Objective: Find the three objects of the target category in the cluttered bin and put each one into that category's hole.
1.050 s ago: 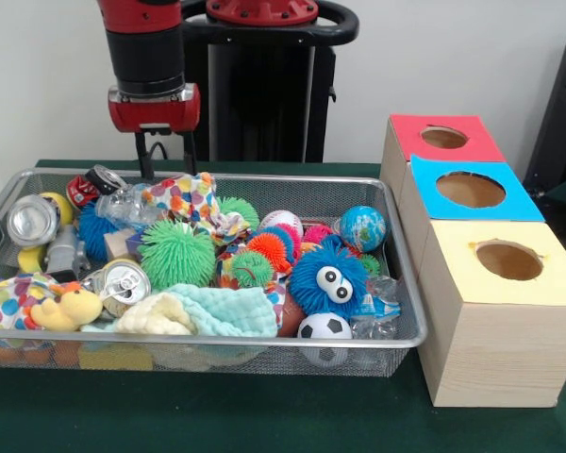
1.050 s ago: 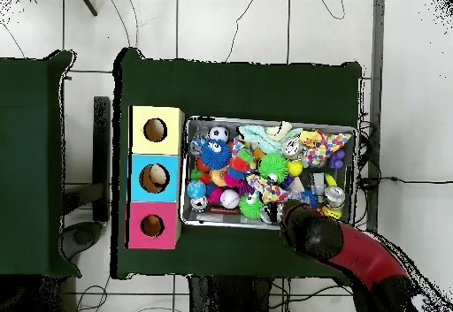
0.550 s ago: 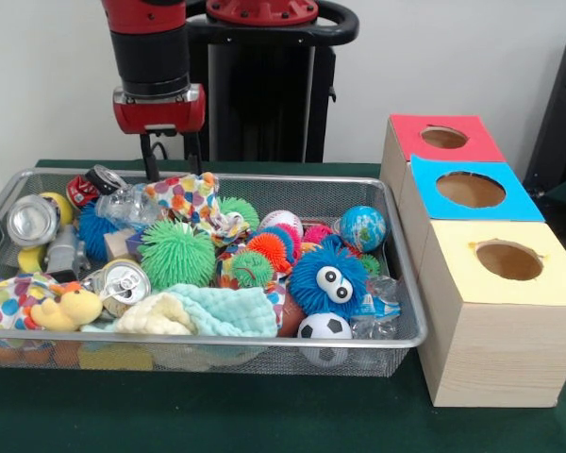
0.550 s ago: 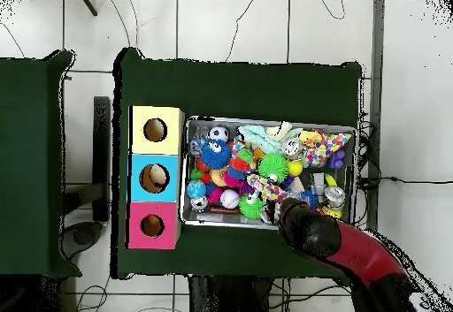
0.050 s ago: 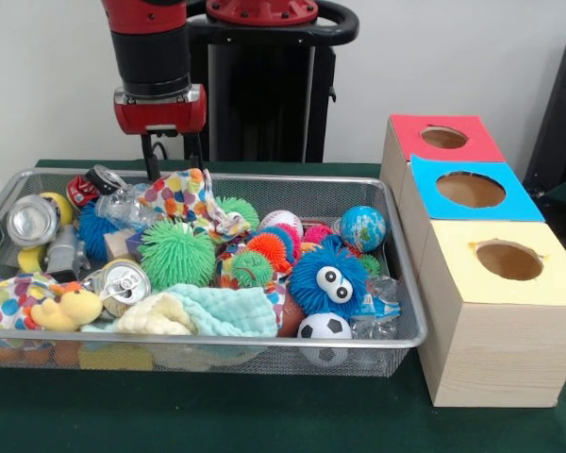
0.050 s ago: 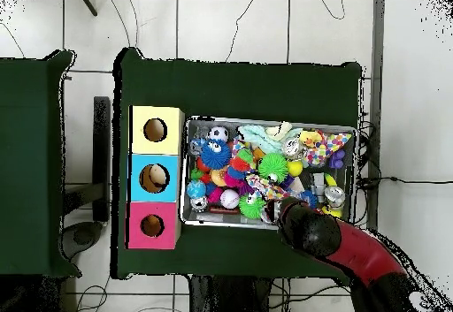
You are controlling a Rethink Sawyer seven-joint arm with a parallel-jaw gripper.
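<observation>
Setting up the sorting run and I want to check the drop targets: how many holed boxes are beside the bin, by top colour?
Red-topped box: 1
Blue-topped box: 1
Yellow-topped box: 1
Total: 3 boxes, each with one round hole, in a row to one side of the wire bin.

Legible text, labels, brands, numbers, signs: none. The red can (image 5: 87, 185) at the bin's (image 5: 264, 176) 10 o'clock corner carries markings too small to read. The silver can (image 5: 121, 280) at 8 o'clock shows only its bare top. The red (image 5: 410, 135), blue (image 5: 519, 201) and yellow (image 5: 448, 250) hole panels on the boxes at 3 o'clock are plain colour, unlettered.
</observation>
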